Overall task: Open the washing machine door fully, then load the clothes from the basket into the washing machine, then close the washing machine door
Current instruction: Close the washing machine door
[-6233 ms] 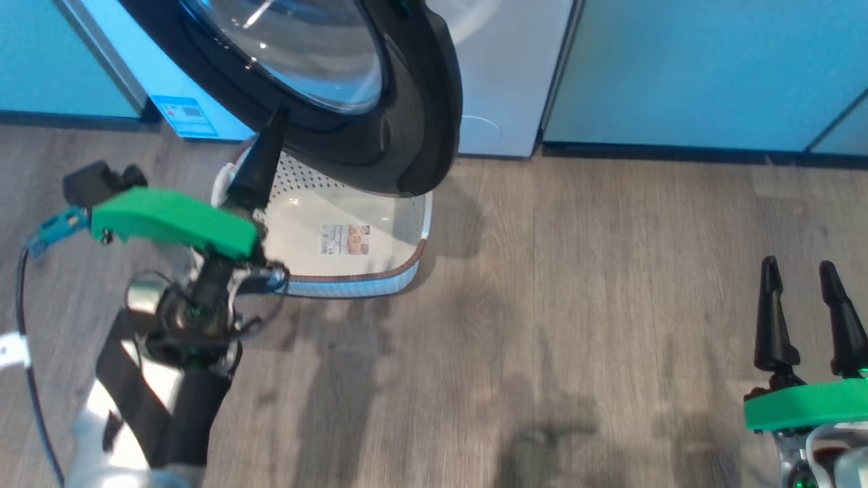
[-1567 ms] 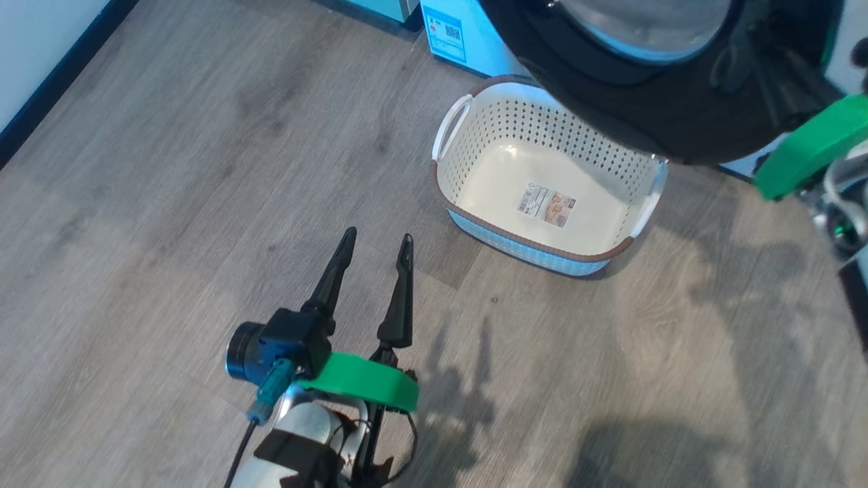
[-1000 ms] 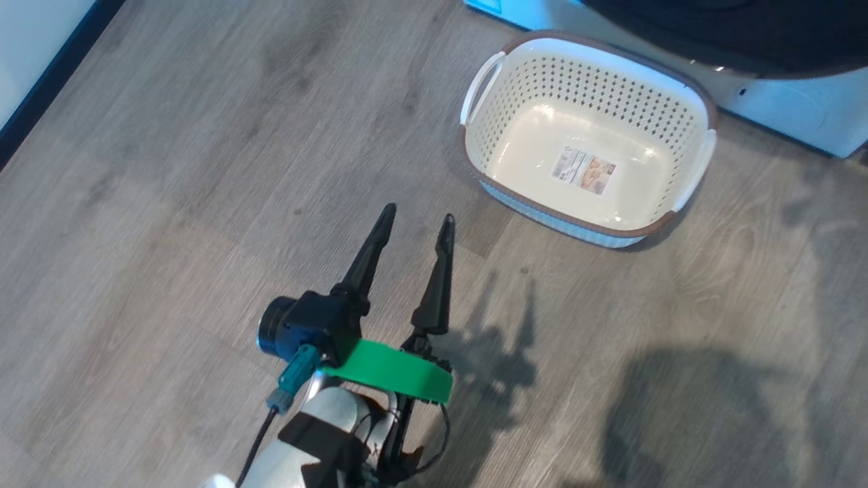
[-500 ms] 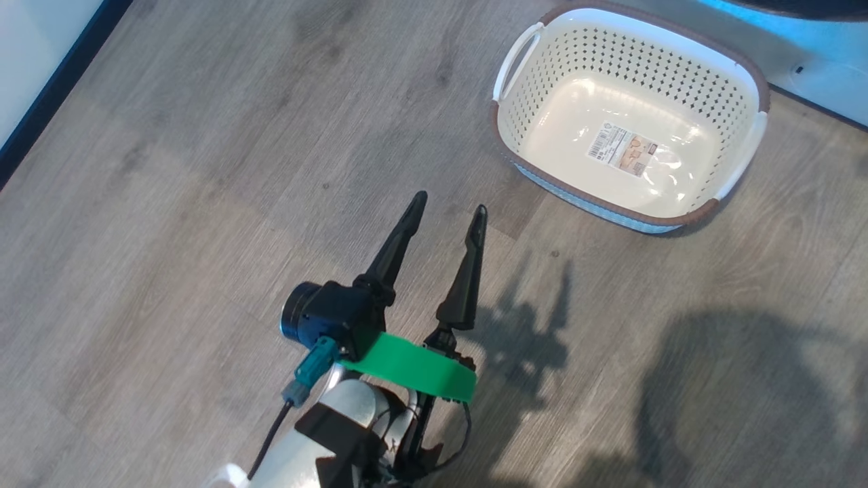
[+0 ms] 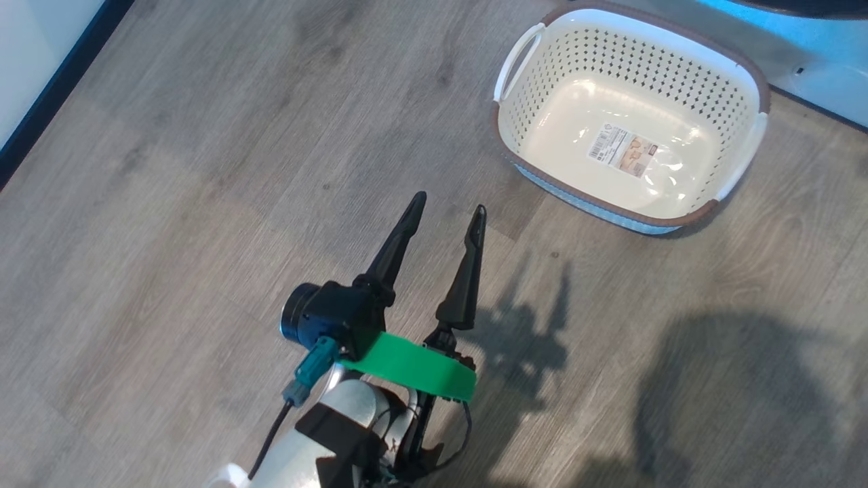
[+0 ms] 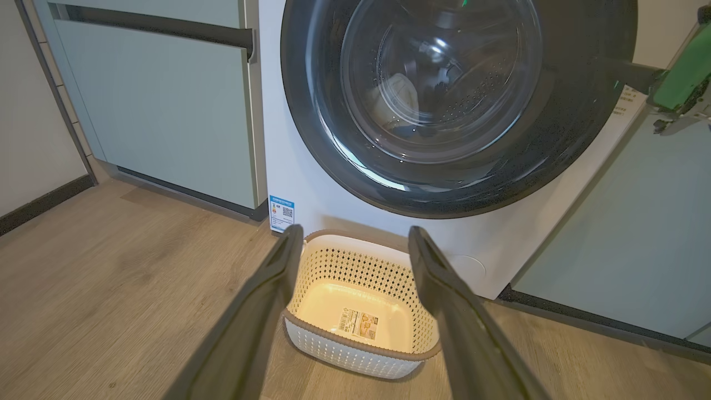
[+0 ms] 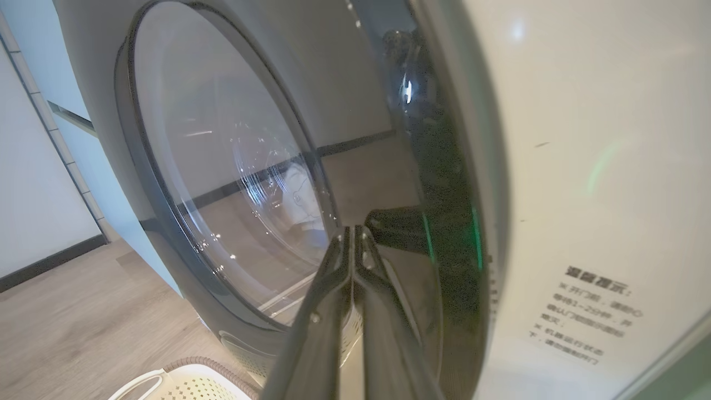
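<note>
Left gripper [image 5: 450, 202] released, fingers spread, nothing between them; hovers over bare wood floor [image 5: 203, 203]; ahead of the tips and off to the right-finger side sits the basket [image 5: 630, 64], well apart from the fingers, upright on the floor, no garments in it, just a label sticker [image 5: 622, 150] on its bottom; in the left wrist view the basket is framed between the two fingers, farther out; beyond and above it is the washing machine [image 6: 328, 211], with the basket just in front of its base; washing machine door [image 6: 439, 83] lies flat against the front and looks shut, can't tell if latched; the clothes [image 6: 397, 95] show through the glass inside the drum as a cream-white lump, detail too small to read; blue label sticker [image 6: 281, 213] on the washer's lower corner, just past the left fingertip; pale teal cabinet panels [image 6: 166, 111] on either side of the machine.

Right gripper [image 7: 354, 229] clenched, fingers pressed together, holding nothing; tips at the door's glossy black rim, touching or a hair off, can't tell; glass bowl to the left of its fingers, white front with printed text [image 7: 589, 316] to the right; basket corner below-left of the fingers.
</note>
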You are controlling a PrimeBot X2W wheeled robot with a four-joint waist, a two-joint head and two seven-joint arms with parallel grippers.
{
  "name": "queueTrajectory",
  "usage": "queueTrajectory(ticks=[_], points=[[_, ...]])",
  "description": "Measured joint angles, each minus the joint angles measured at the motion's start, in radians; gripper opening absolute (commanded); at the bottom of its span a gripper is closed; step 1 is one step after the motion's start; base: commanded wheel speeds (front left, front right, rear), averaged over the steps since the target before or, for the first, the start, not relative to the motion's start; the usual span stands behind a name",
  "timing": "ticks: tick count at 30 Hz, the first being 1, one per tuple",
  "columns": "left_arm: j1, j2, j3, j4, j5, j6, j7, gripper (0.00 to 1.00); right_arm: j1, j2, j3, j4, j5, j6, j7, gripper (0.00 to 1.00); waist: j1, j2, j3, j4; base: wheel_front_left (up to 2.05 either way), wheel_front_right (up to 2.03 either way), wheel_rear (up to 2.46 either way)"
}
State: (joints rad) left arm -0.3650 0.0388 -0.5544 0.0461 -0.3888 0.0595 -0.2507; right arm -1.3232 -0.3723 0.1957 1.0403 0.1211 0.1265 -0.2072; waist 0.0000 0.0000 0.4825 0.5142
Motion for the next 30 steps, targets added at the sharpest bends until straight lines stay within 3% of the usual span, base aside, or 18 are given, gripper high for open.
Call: queueTrajectory(ticks=[6,13,19,23,24,25,27,28,30], points=[[0.000,0.000,0.003,0.013,0.000,0.000,0.000,1.00,0.020,0.020,0.047,-0.011,0.026,0.000,-0.024,0.00,0.0000,0.0000,-0.018,-0.015,0.00,0.00,0.00],[0.001,0.000,0.023,0.033,0.022,-0.008,0.000,1.00,0.142,0.040,0.096,-0.114,0.101,0.000,-0.041,0.00,0.0000,0.0000,-0.054,-0.053,0.00,0.00,0.00],[0.001,0.000,0.045,0.054,0.043,-0.019,0.000,1.00,0.289,0.051,0.092,-0.293,0.151,0.000,-0.045,0.00,0.0000,0.0000,-0.093,-0.100,0.00,0.00,0.00],[0.004,0.001,0.071,0.073,0.058,-0.033,0.000,1.00,0.473,0.070,0.027,-0.475,0.160,0.000,-0.045,0.00,-0.0001,0.0000,-0.129,-0.146,0.00,0.00,0.00],[0.005,0.000,0.073,0.078,0.063,-0.034,0.000,1.00,0.515,0.075,0.011,-0.509,0.160,0.000,-0.046,0.11,-0.0001,0.0000,-0.136,-0.155,0.00,0.00,0.00],[0.006,0.000,0.075,0.083,0.066,-0.035,0.000,1.00,0.558,0.081,-0.006,-0.539,0.158,0.000,-0.048,0.11,-0.0001,0.0000,-0.144,-0.165,0.00,0.00,0.00],[0.011,0.001,0.081,0.091,0.073,-0.043,0.000,1.00,0.639,0.098,-0.040,-0.598,0.149,0.000,-0.048,0.59,-0.0001,0.0001,-0.159,-0.184,0.00,0.00,0.00],[0.015,0.000,0.086,0.095,0.073,-0.047,0.000,1.00,0.677,0.105,-0.053,-0.620,0.148,0.000,-0.048,0.77,-0.0001,0.0000,-0.165,-0.194,0.00,0.00,0.00],[0.022,0.001,0.095,0.108,0.077,-0.054,0.000,1.00,0.745,0.124,-0.085,-0.657,0.138,0.000,-0.048,0.99,-0.0001,0.0000,-0.178,-0.212,0.00,0.00,0.00]])
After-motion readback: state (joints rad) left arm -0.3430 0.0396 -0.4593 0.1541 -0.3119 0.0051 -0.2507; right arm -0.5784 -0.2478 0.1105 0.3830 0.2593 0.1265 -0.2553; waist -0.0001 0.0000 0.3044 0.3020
